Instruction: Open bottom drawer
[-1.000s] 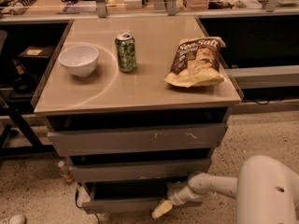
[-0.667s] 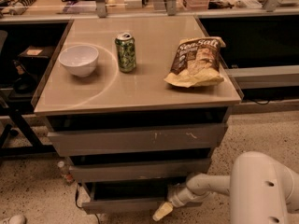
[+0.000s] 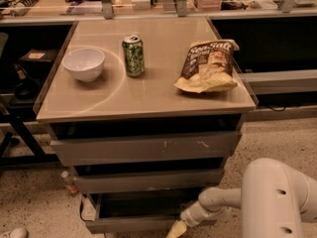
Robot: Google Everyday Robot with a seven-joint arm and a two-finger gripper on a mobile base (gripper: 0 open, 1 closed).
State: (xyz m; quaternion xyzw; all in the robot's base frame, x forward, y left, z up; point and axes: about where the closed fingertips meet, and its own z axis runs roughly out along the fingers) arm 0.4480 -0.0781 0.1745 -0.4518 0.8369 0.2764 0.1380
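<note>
Grey fronts all the way down this cabinet [image 3: 124,151], three of them stacked under its tan top [image 3: 158,97]. The bottom drawer [image 3: 141,207] is the lowest and shallowest slot in the cabinet. It sits pulled out past the two fronts above it, so we get a look down into its dark box interior. The tall front [image 3: 193,145] just under the cabinet's top has a couple of pale scratches, and the mid-sized front [image 3: 148,180] sits between that and the bottom one.

The gripper [image 3: 176,229] is down at the cabinet's lower right front corner, with its yellowish tip right at the right end of the bottom drawer's front. It's open, but we honestly can't tell if it's hooked on the edge. The white arm [image 3: 277,200] comes in from the cabinet's right side, low to the speckled floor [image 3: 39,207].

On the cabinet's top we've got a white bowl [image 3: 83,63] at the left, a green can [image 3: 133,55] standing upright near the middle, and a bag of chips [image 3: 208,66] lying flat at the right. All three are apart from each other.
</note>
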